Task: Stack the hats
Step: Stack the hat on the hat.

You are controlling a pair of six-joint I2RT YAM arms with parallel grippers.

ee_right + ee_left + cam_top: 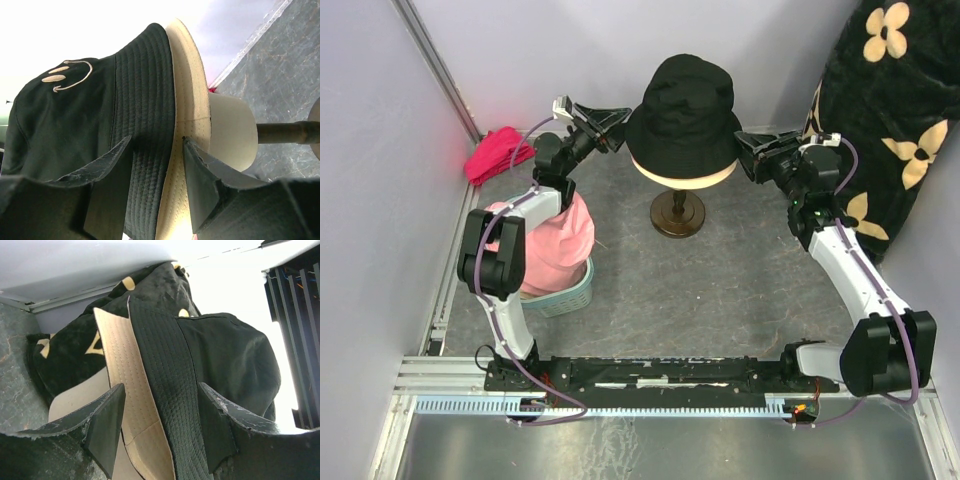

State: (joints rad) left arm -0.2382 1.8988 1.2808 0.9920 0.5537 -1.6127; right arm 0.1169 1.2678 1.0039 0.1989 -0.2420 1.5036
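A red cloth bundle (498, 153) lies in the far-left corner, a flowered black blanket (890, 110) at right.

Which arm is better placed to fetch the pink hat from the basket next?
Probably left. The pink hat lies in the basket directly below the left arm, on that side. The right hand is open at the brim of the black hat, beyond the stand.

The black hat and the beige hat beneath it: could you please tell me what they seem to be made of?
The black hat looks like soft matte woven cloth, perhaps cotton: stitched rows ring its brim, a smiley is embroidered on the side of its crown. The beige hat seems similar fabric, with fine dotted stitching.
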